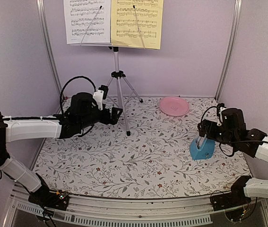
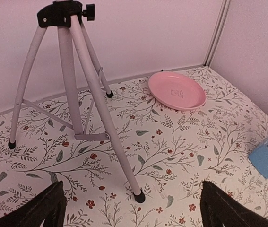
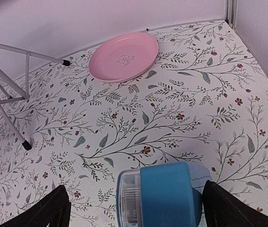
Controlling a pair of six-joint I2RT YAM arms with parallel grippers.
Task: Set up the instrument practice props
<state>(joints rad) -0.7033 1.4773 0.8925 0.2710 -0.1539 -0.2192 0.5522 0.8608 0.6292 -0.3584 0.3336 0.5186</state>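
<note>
On the left, the left gripper (image 1: 116, 115) hovers well above the table (image 1: 138, 161) with its jaws spread wide and nothing between them. It points at the near leg of the music stand (image 1: 118, 87), whose foot stands just ahead of it in the left wrist view. The stand is upright on its three legs at the back of the table. On its desk the white sheet (image 1: 86, 21) and the yellow sheet (image 1: 136, 23) lie side by side, each under a thin retaining wire. Further right, the pink plate (image 1: 174, 106) lies apart from everything. At the far right, the blue metronome (image 1: 201, 149) stands on the table directly below the right gripper (image 1: 203, 137), which also has its jaws wide apart, straddling the metronome. One finger looks very close to the casing, though the right wrist view is too cropped to tell whether it touches. With the stand and sheets apparently arranged, the metronome seems to be the step in hand. The next move is either to close squarely on its narrow body or to rise straight up. Either way, a sideways nudge could topple it.
</note>
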